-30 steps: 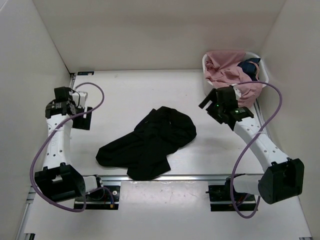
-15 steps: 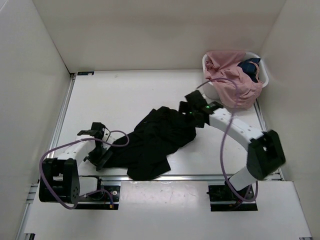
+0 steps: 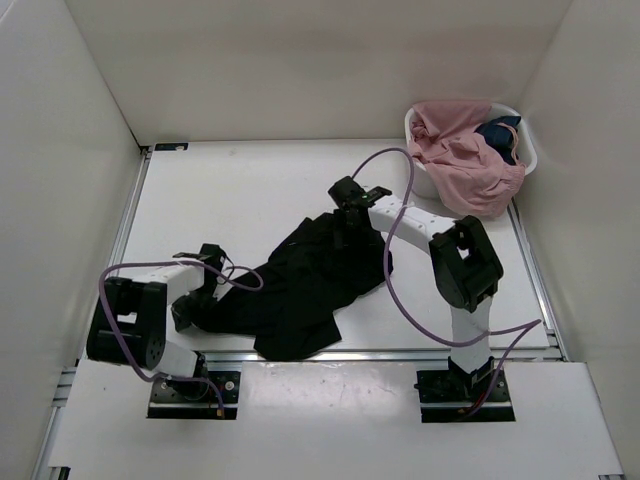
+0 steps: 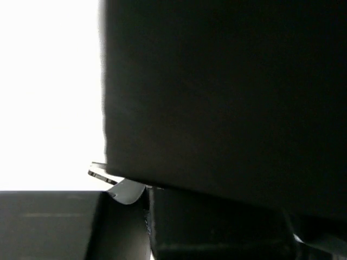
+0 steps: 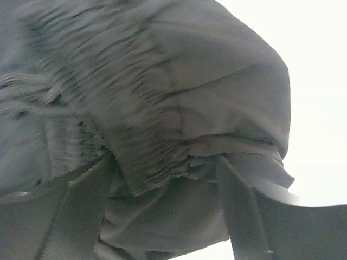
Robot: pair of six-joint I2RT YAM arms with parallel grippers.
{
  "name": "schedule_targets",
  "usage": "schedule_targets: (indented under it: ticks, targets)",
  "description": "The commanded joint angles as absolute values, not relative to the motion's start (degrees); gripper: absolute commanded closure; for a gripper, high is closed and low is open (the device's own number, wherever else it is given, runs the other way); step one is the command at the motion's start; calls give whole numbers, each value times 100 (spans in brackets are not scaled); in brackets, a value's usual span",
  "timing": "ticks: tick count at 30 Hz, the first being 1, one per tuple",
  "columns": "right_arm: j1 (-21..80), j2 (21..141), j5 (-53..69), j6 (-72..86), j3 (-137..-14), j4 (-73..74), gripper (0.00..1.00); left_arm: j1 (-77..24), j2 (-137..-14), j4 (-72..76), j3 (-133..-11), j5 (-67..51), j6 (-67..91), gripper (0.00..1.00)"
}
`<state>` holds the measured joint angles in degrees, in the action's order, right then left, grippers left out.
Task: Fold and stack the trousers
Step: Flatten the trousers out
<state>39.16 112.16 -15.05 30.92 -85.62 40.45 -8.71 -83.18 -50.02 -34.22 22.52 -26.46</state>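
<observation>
The black trousers point(image 3: 300, 290) lie crumpled in the middle of the table. My left gripper point(image 3: 190, 308) sits low at their left end, shut on the fabric. In the left wrist view dark cloth point(image 4: 217, 97) covers most of the picture right down to the jaws. My right gripper point(image 3: 345, 222) is down at the trousers' far upper edge. In the right wrist view the gathered waistband point(image 5: 157, 157) lies between its spread fingers point(image 5: 244, 211), and the jaws stand open around the cloth.
A white basket point(image 3: 415, 125) at the back right holds a pink garment point(image 3: 465, 160) that hangs over its rim, and a small dark blue garment point(image 3: 497, 132). White walls close in three sides. A metal rail point(image 3: 350, 355) runs along the near edge.
The left arm swung from the far left down to the trousers' left end and shut there. The right arm moved from beside the basket to the trousers' upper edge.
</observation>
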Motion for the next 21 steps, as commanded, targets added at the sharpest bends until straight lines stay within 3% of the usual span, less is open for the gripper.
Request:
schedule_targets:
  ticks: [1, 2, 4, 5, 11, 16, 18, 21]
  targets:
    - [3578, 11426, -1828, 3234, -8648, 4097, 29, -870, -8175, -4096, -3577, 2188, -2514, 86]
    - [3525, 11426, -1828, 3234, -8596, 4044, 51, -870, -8078, -4096, -3647, 2275, -2566, 86]
    - [3445, 11365, -1828, 3165, -8596, 3965, 76, -870, -7745, -4096, -3874, 2495, -2619, 86]
    - [3393, 11312, -1828, 3112, -8778, 3964, 97, -757, -7630, -4096, -3980, 2496, -2697, 86]
    - [3086, 10531, -2021, 2567, -9877, 3885, 100, 333, -7330, -4096, -5657, 2619, -3146, 86]
    - [2954, 9950, -1882, 1899, -11705, 3946, 100, 940, -7672, -4716, -7424, 2128, -3313, 86]
    - [2953, 9599, -1224, 1898, -11708, 3816, 100, 940, -7821, -5104, -7900, 1576, -3383, 86]
    - [2953, 8888, -705, 1978, -11121, 3526, 100, 722, -7744, -5440, -7632, 1099, -3332, 85]
